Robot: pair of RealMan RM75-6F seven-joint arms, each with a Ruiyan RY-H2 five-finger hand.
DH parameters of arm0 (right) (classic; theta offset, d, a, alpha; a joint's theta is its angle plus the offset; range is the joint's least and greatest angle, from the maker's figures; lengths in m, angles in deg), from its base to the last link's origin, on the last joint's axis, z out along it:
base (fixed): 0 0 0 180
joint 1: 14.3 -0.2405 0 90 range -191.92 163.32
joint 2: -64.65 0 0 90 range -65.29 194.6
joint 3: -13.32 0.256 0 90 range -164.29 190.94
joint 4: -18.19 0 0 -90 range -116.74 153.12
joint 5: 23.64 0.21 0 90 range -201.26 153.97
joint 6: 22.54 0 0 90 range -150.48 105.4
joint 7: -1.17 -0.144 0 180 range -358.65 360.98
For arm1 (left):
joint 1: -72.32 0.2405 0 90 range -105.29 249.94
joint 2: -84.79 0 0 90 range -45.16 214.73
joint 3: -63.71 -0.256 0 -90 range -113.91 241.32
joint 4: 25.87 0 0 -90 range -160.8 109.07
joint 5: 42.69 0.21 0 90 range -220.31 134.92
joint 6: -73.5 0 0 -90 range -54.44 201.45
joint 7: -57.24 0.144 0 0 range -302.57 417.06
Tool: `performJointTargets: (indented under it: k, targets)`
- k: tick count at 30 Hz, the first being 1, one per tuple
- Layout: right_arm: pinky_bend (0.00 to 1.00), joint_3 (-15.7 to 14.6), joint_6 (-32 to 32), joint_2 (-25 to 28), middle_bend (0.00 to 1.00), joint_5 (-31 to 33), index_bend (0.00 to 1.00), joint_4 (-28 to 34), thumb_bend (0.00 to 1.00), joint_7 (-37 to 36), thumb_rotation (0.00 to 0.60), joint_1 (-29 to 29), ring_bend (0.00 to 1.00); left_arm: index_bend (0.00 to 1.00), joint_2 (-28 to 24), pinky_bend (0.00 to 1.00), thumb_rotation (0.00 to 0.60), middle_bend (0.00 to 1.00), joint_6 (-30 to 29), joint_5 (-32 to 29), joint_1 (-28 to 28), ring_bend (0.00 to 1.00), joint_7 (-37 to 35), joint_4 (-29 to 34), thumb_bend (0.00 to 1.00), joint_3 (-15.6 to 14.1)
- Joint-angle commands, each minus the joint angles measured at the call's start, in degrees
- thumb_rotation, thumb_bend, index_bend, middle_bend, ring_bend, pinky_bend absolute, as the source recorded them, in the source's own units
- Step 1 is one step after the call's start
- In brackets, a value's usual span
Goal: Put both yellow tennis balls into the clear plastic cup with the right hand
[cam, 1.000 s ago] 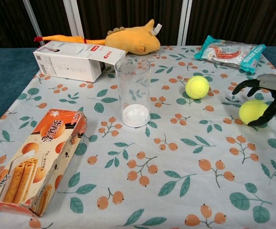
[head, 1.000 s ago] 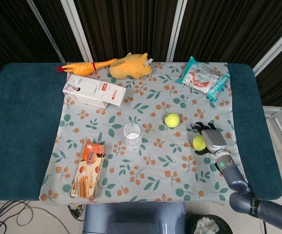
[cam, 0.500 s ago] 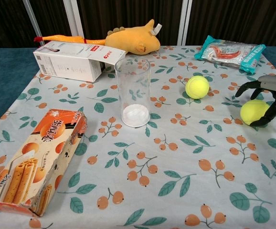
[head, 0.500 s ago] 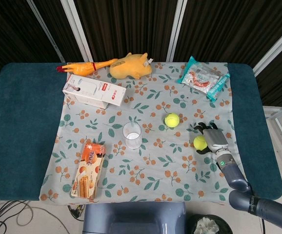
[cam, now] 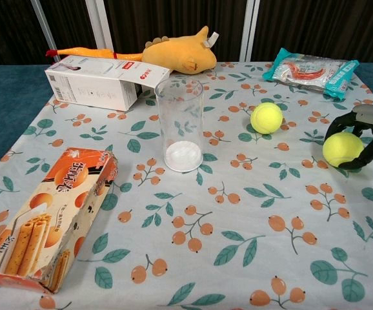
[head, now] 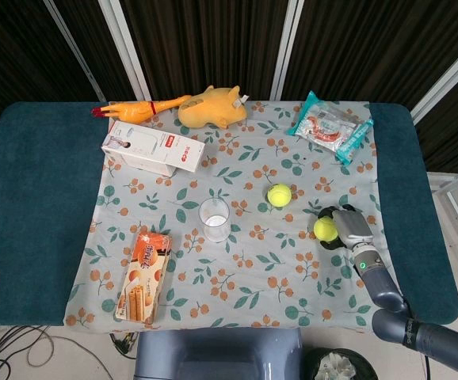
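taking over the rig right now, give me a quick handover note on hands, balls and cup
Right hand: at the right edge of the cloth, fingers wrapped around the nearer tennis ball; the ball looks gripped but is still down at the table.
Left hand: just visible at the left edge of the head view.
Second tennis ball: loose on the cloth, between the cup and the right hand.
Clear plastic cup: upright mid-table, no ball inside.
Done: nothing in the cup yet.
Left: lift the gripped ball, drop it into the cup, then fetch the second ball with the right hand too.
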Motion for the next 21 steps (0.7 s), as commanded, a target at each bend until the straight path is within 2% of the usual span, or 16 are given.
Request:
performJointTargets:
  k: [1,11,15,21]
  targets:
    - [0.29,0.3,-0.9,-0.5,0.38,-0.4,0.43,-0.2,0.46,-0.8,0.6,0.2,0.49,0.07,-0.1,0.09,0.6,0.0,0.0,0.0,0.0,0.0,-0.1,0.1,0.0,0.0]
    - [0.49,2.0,-2.3,2.3,0.39,-0.6,0.46,3.4,0.47,-1.3,0.6,-0.1,0.49,0.07,-0.4,0.09,0.6,0.0,-0.3,-0.1,0.2,0.0,-0.8,0.2,0.0,0.1]
    - [0.55,4.1,-3.4,5.7,0.39,-0.6,0.46,6.9,0.47,-0.2,0.6,-1.2,0.49,0.07,-0.5,0.09,0.6,0.0,-0.3,0.0,0.2,0.0,-1.1,0.2,0.0,0.1]
    - [0.63,8.8,-2.2,11.4,0.39,2.0,0.46,13.5,0.47,3.4,0.6,-5.5,0.49,0.07,-0.5,0.09,0.6,0.0,-0.1,-0.2,0.2,0.0,-1.2,0.3,0.0,0.0]
